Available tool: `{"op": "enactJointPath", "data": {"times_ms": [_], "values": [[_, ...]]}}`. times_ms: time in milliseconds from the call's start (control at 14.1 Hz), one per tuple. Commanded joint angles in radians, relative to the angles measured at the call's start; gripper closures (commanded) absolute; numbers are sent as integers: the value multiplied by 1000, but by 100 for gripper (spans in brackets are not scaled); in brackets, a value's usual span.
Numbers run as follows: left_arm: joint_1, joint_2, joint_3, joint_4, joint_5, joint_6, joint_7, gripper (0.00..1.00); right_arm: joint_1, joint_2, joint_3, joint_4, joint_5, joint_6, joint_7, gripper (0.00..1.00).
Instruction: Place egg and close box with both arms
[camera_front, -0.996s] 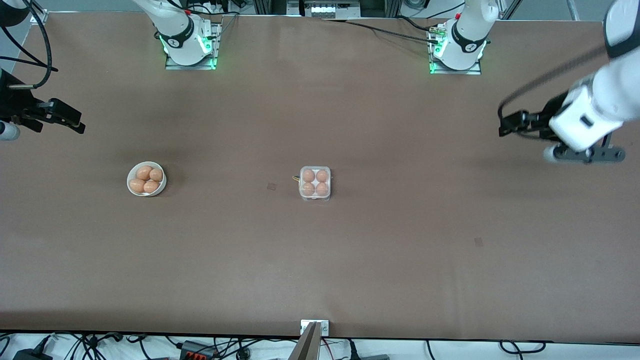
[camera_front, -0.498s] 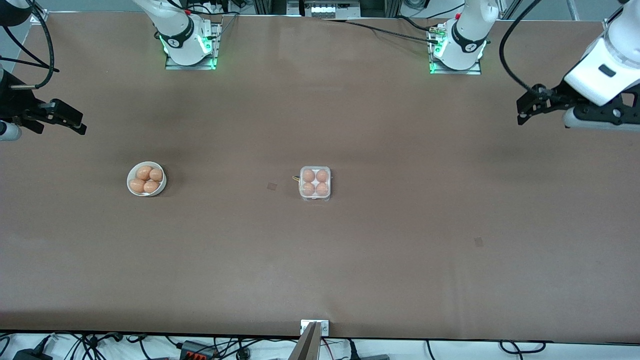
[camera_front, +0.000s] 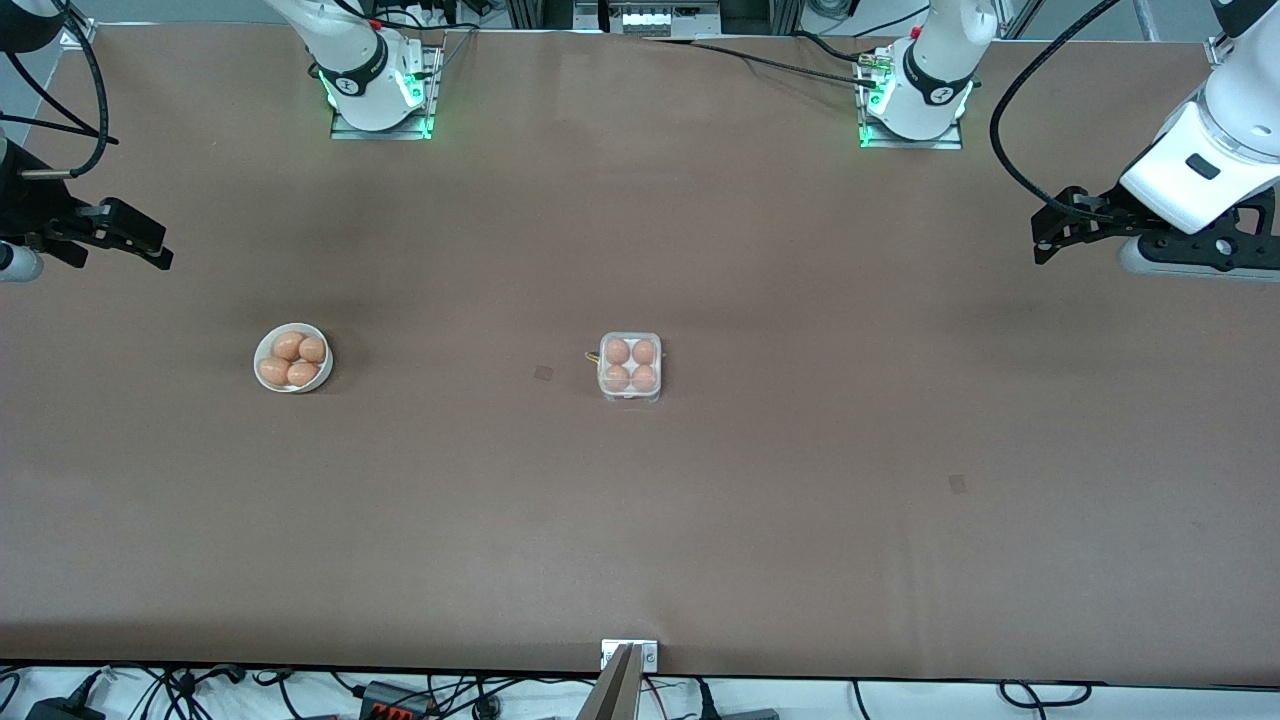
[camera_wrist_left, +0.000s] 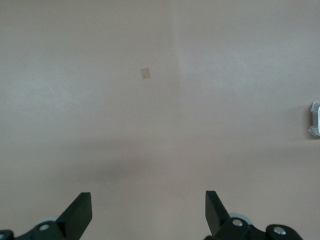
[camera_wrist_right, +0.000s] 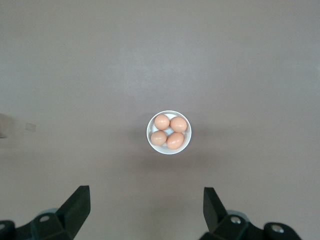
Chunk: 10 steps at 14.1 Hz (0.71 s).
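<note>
**Box shut with four eggs; both tools raised and apart**

The box (camera_front: 630, 367) is seen at the middle of the desk (camera_front: 800, 520), its clear lid down over four eggs (camera_front: 618, 352), one in each cell. A white bowl (camera_front: 292, 358) is set well apart from it, toward the right arm's end, and four more eggs (camera_wrist_right: 162, 122) are held in it.

The right tool (camera_front: 140, 243) is held in the air over that end of the desk, its fingers (camera_wrist_right: 76, 205) spread wide with nothing between them; the bowl is shown in the right wrist view.

The left tool (camera_front: 1050, 230) is held up over the left arm's end, its fingers (camera_wrist_left: 80, 212) likewise spread and empty. Bare desk is shown in its wrist view, with an edge of the box (camera_wrist_left: 314, 119) at the border.
</note>
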Motion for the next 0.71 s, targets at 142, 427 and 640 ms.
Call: {"op": "enactJointPath", "data": {"times_ms": [142,427,640], "values": [[-2,2,0,12,8,6,25,0,-3,-19,1,-2,-6,-12,3,0],[-2,2,1,12,8,3,22,0,-5,-20,0,-2,-5,-15,4,0],[-2,2,0,14,6,-5,25,0,-5,-20,0,-2,-5,-15,4,0]]}}
